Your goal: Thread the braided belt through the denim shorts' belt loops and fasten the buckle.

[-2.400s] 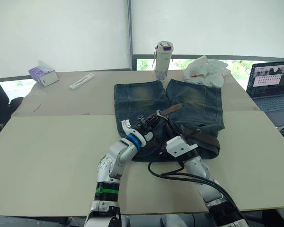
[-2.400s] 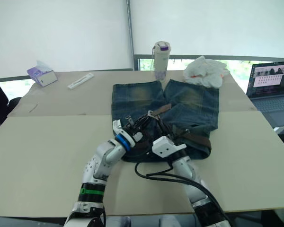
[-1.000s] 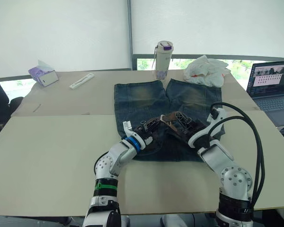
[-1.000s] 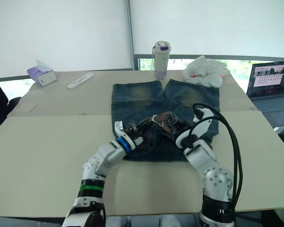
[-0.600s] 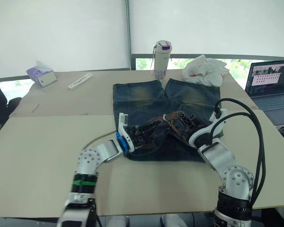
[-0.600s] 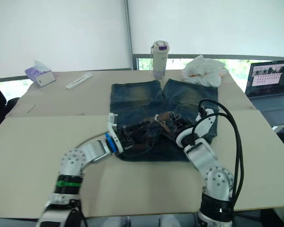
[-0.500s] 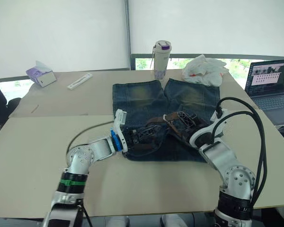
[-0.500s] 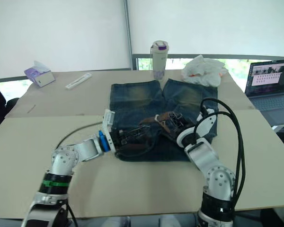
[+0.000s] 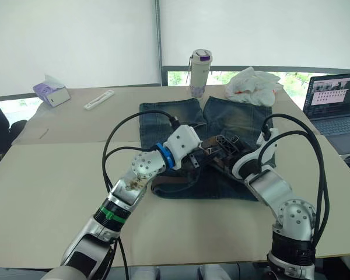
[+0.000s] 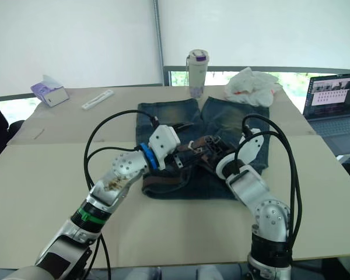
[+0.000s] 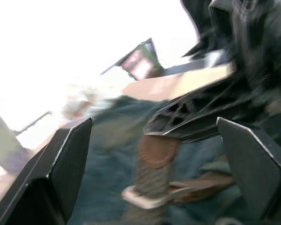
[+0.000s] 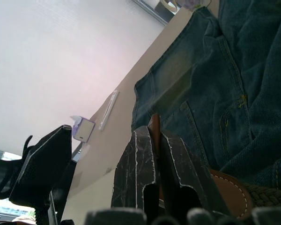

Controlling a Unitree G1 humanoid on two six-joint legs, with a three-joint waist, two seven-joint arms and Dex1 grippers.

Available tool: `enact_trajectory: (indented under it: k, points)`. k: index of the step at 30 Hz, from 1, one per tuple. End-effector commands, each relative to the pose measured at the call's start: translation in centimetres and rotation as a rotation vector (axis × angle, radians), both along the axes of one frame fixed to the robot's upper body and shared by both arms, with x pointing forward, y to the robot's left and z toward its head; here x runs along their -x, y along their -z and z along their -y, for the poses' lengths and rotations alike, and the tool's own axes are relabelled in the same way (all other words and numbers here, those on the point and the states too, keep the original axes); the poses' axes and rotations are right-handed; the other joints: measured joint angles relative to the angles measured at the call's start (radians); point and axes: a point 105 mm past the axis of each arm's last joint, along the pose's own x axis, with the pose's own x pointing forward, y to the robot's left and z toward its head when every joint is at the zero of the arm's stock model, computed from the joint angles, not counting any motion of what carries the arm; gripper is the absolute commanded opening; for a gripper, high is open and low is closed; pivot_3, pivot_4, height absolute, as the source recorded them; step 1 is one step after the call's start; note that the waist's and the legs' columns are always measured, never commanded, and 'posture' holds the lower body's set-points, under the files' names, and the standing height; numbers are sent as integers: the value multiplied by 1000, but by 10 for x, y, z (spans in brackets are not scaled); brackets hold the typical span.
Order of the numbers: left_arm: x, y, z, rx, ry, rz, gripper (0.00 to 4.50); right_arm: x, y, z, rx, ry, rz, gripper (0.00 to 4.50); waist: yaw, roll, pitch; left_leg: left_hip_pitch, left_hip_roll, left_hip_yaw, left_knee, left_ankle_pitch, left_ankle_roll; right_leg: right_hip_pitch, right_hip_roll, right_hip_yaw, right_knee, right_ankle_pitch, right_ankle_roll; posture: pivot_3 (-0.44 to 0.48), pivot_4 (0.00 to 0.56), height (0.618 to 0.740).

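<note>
The denim shorts [image 9: 233, 119] lie flat on the table, legs pointing away and waistband nearest me. The braided belt [image 9: 169, 185] runs dark brown along the waistband and rises at the shorts' middle. There my right gripper [image 9: 221, 142] is shut on its leather end [image 12: 154, 125]. My left gripper [image 9: 198, 156] hangs just to the left of it, facing it, fingers [image 11: 61, 173] spread wide and holding nothing. Below the held end, the left wrist view shows braided strap [image 11: 150, 176] and a silvery piece that looks like the buckle [image 11: 139, 197]. The belt loops are too small to make out.
Beyond the shorts stand a bottle [image 9: 201, 73] and a white plastic bag [image 9: 254, 86]. A laptop [image 9: 332, 105] is at the far right. A tissue box [image 9: 51, 92] and a flat white stick [image 9: 100, 100] lie far left. Black cables [image 9: 119, 140] loop over my arms.
My left gripper has opened and let go of the belt's end. That arm has turned at the wrist, still over the shorts' middle. The right gripper keeps its hold.
</note>
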Motion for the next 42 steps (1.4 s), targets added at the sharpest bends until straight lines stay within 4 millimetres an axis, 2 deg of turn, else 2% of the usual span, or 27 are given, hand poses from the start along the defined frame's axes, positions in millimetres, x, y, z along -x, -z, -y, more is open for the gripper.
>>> enact_trajectory:
  k: [1, 6, 14, 17, 24, 25, 38, 40, 42]
  points:
    - [1, 1, -4, -45, -58, 146, 4466, 4, -27, -5, -86, -17, 92, 0, 0, 0, 0, 0, 0, 0, 0, 0, 0, 0, 0, 0, 0, 0, 0, 0, 150, 740]
    - [-2, 7, -4, -37, -116, 175, 4466, 11, -31, -10, -113, -61, 115, 0, 5, 0, 0, -1, 0, -1, 1, 0, 1, 0, -1, -1, 0, 0, 1, 0, 150, 740]
    - [4, -9, 0, 38, -143, 263, 4466, 13, -21, -13, -82, -55, 85, 0, 1, 0, 0, -1, 0, -1, 1, 0, 1, 0, -1, -1, 1, 0, 1, 0, 150, 740]
    - [3, -7, 0, 30, -155, 265, 3702, 13, -20, -12, -79, -52, 85, 0, 0, 0, 0, 0, 0, -1, 1, 0, 1, 0, 0, -1, 1, 0, 1, 0, 150, 740]
    - [2, -2, 2, 30, -171, 247, 300, 16, -21, -13, -87, -57, 88, 0, 2, 0, 0, 0, -1, -1, 1, 0, 1, 0, -1, -1, 1, 0, 1, 0, 150, 740]
    - [1, -1, 2, 28, -175, 245, 22, 16, -21, -13, -87, -57, 88, 0, 1, 0, 0, 0, -1, -1, 1, 0, 1, 0, -1, -1, 1, 0, 1, 0, 150, 740]
    - [-7, 15, -6, -22, -224, 212, 22, 16, -20, -12, -58, -52, 100, 0, 2, 0, 0, 0, -1, -1, 1, 0, 1, 0, -1, -1, 2, 0, 1, 0, 150, 740]
    - [-6, 16, -6, -19, -220, 204, 0, 17, -22, -12, -45, -57, 123, 822, 2, 0, 0, 0, -1, -1, 1, 0, 1, 0, -1, -1, 2, 0, 1, 0, 150, 740]
    - [-7, 16, -7, -1, -221, 187, 0, 19, -25, -11, -40, -67, 154, 1438, 1, 0, 0, 0, -1, -1, 1, 0, 1, 0, 0, -1, 2, 0, 1, 0, 150, 740]
